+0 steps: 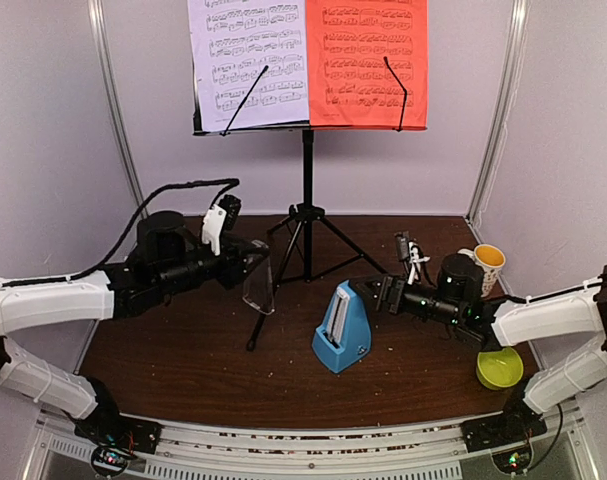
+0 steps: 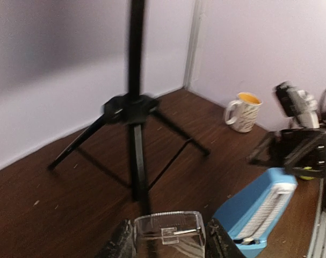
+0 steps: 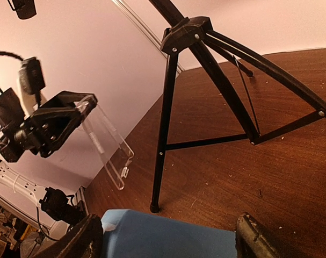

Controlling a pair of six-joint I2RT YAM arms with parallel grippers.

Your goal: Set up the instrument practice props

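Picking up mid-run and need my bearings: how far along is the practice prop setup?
Done: the stand is upright, with the white sheet and red sheet on its desk. In hand: the left end effector holds the cover, off the metronome, which stands with the right end effector open at its top. Left: probably setting the cover down.

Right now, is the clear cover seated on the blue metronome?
No, the left gripper holds the clear cover off to the side, apart from the blue metronome.
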